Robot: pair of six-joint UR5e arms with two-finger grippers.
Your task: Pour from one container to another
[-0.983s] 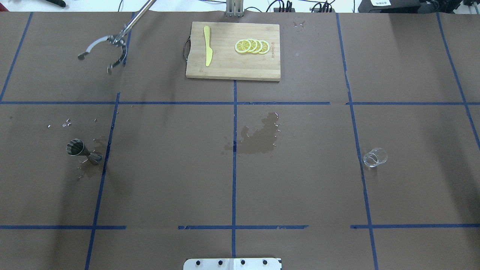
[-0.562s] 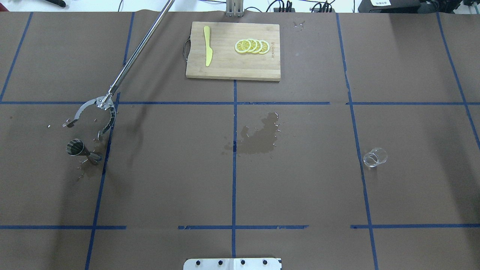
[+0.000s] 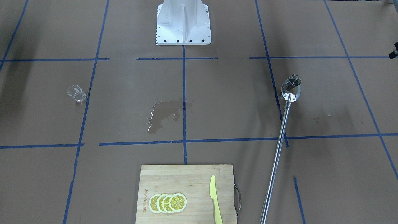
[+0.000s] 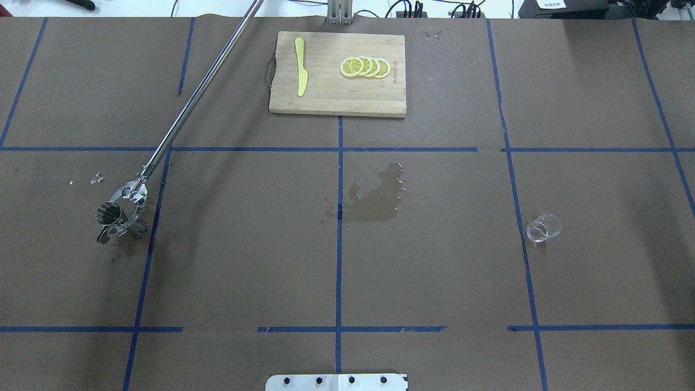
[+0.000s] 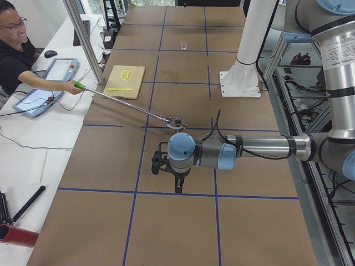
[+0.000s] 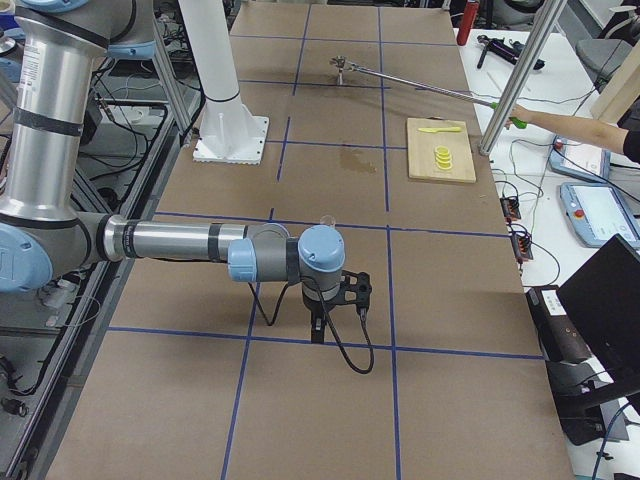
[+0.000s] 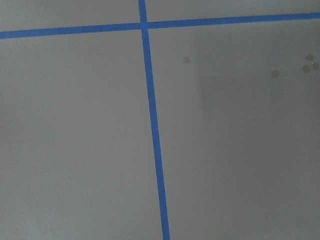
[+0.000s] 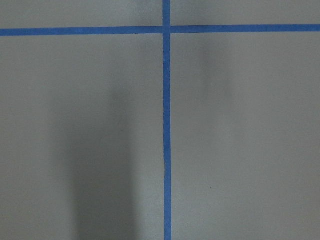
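The steel jigger [image 4: 110, 213] stands at the table's left side, also seen in the front view as the jigger [image 3: 294, 82]. A person's long reach-grabber claw [image 4: 128, 209] sits around it. The clear glass tumbler [image 4: 542, 227] stands alone at the right side, seen again as the tumbler [image 3: 77, 93]. My left gripper [image 5: 177, 187] hangs over bare table farther left than the jigger, and my right gripper [image 6: 315, 330] hangs over the table near the tumbler [image 6: 326, 220]. Both show only in the side views, and both are open.
A wooden cutting board [image 4: 331, 92] with lemon slices [image 4: 365, 67] and a yellow knife [image 4: 301, 65] lies at the far middle. A wet patch [image 4: 374, 198] darkens the centre. The grabber's metal pole [image 4: 201, 87] slants across the far left. The robot base [image 3: 183, 23] stands at my edge.
The person's grabber has travelled from the far left corner toward me and its claw has come down around the jigger. The jigger and the tumbler have not moved.
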